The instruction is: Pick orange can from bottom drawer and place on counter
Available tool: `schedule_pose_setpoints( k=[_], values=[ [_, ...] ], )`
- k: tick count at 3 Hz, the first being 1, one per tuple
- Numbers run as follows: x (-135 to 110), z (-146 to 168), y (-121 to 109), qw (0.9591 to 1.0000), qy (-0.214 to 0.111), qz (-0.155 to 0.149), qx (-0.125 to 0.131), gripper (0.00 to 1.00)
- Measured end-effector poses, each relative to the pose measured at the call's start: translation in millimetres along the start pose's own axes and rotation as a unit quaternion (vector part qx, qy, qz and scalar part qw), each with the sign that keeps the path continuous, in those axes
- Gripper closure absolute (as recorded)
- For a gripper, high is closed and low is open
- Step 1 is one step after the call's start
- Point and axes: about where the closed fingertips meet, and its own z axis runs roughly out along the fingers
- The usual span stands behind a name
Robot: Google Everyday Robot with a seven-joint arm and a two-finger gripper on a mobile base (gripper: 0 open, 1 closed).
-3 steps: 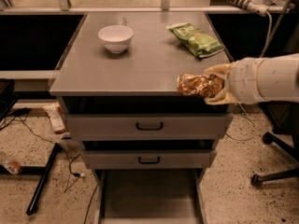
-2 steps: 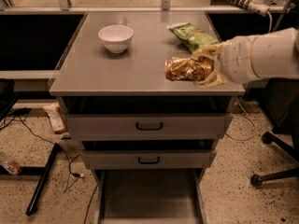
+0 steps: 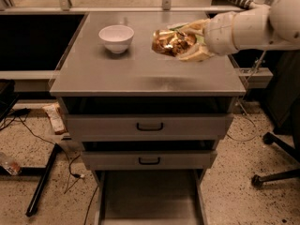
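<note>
Orange can (image 3: 166, 41) clamped between the closed-in fingers of my gripper (image 3: 183, 43), held in the air over the right half of the counter (image 3: 117, 74), white bowl (image 3: 116, 37) to its left, bottom drawer (image 3: 150, 196) pulled open far below.

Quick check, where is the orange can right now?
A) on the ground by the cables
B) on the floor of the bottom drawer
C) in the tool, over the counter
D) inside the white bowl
C: the tool is closed around the orange can, holding it over the counter, to the right of the white bowl.
</note>
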Motion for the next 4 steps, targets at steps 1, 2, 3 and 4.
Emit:
schedule_pose_setpoints(
  k=[1, 2, 3, 4],
  values=[
    [17.6, 24.5, -12.6, 0.9959, -0.005, 0.09, -0.001, 1.0],
    [33.2, 39.3, -14.7, 0.9871, 0.011, 0.159, -0.008, 1.0],
    [46.8, 51.1, -13.3, 0.9763, 0.04, 0.213, -0.012, 1.0],
    [63.4, 59.7, -11.2, 0.9626, 0.077, 0.26, -0.002, 1.0]
  ],
)
